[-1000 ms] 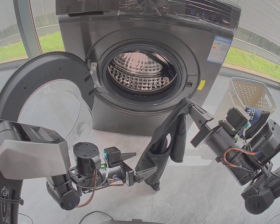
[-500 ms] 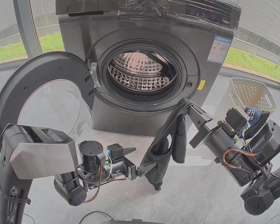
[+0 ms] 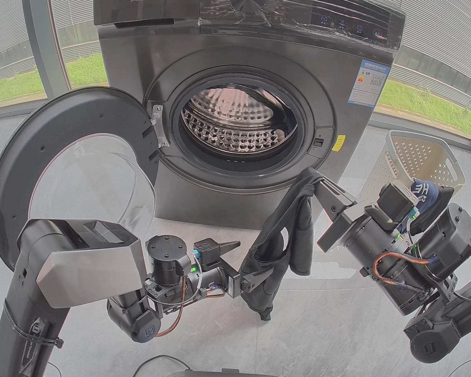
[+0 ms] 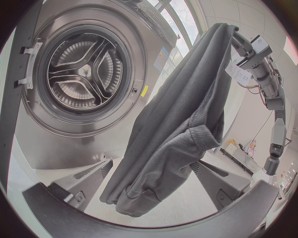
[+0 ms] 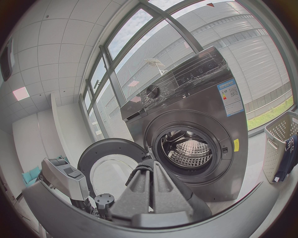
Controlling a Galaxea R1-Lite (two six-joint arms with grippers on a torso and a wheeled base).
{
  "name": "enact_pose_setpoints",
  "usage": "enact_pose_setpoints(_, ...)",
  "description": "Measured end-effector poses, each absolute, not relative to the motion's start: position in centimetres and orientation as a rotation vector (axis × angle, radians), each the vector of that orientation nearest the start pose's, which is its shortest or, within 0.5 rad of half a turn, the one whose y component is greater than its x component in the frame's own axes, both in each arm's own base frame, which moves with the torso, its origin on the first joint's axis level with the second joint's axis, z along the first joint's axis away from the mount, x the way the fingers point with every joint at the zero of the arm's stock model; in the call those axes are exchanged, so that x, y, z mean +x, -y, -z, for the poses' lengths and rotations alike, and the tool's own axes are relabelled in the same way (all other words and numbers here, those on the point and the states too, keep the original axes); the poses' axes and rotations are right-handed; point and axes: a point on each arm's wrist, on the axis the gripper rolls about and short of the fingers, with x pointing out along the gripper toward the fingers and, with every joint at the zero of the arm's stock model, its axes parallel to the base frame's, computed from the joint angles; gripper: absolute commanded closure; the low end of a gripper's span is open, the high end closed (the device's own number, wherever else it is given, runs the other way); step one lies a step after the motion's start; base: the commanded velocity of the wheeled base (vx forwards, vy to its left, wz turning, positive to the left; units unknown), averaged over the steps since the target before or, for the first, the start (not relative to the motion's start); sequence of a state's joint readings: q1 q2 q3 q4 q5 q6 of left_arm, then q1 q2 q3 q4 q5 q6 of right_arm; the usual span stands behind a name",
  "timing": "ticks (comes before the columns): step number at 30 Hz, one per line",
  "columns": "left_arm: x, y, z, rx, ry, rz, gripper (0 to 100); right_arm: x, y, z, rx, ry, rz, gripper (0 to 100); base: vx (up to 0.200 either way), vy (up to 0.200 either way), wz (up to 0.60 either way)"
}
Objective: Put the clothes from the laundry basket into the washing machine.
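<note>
2 grippers bracket 1 dark garment (image 3: pixel 283 240), which hangs in the air before the washing machine (image 3: pixel 202 194), below and to the right of its drum opening (image 3: pixel 236 121). The right gripper (image 3: pixel 315 184) is clamped shut on the garment's top edge, so the cloth drops from it in a long, nearly vertical fold (leaning a little to the robot's left as it falls), its lower end clear of the floor (image 3: pixel 315 337). The left gripper (image 3: pixel 253 258) sits low at that lower end with its fingers spread apart and the cloth hanging between them; whether either pad touches the fabric I cannot tell. The right arm extends from the laundry basket (image 3: pixel 423 155) side, wrist angled up toward the machine, and is the nearer of the 2 to the opening. The left arm is bent low, forearm about level, pointing right. The door (image 3: pixel 74 149) stands wide open on the left. As I judge it, the top end must travel up and leftward into the drum, with the tail gathered clear of the rim.
</note>
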State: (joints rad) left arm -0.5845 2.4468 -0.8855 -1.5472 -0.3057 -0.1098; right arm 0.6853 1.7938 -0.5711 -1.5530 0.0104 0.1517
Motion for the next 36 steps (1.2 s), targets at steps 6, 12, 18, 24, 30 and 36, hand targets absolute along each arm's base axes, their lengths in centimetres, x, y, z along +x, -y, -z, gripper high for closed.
enact_pose_setpoints(6, 34.2, 23.6, -1.2, -0.102, -0.054, 0.89, 100, 22.8, -18.7, -18.5, 0.253, 0.258, -0.713, 100, 0.0, 0.0, 0.0)
enact_pose_setpoints(12, 34.7, 24.2, -1.3, -0.109, -0.03, 0.893, 100, 22.9, -18.8, -18.3, 0.252, 0.251, -0.713, 100, 0.0, 0.0, 0.0)
enact_pose_setpoints(18, 34.6, 24.4, -1.4, -0.105, -0.023, 0.896, 100, 23.0, -18.8, -18.1, 0.25, 0.245, -0.712, 100, 0.0, 0.0, 0.0)
enact_pose_setpoints(24, 33.7, 23.5, -2.3, -0.097, -0.04, 0.889, 100, 23.2, -18.6, -18.1, 0.249, 0.245, -0.701, 100, 0.0, 0.0, 0.0)
enact_pose_setpoints(30, 31.9, 21.2, -3.7, -0.088, -0.08, 0.858, 100, 23.5, -18.2, -18.1, 0.247, 0.246, -0.686, 100, 0.0, 0.0, 0.0)
enact_pose_setpoints(36, 30.8, 18.2, -6.0, -0.09, -0.072, 0.769, 100, 23.8, -17.7, -18.1, 0.244, 0.247, -0.664, 100, 0.0, 0.0, 0.0)
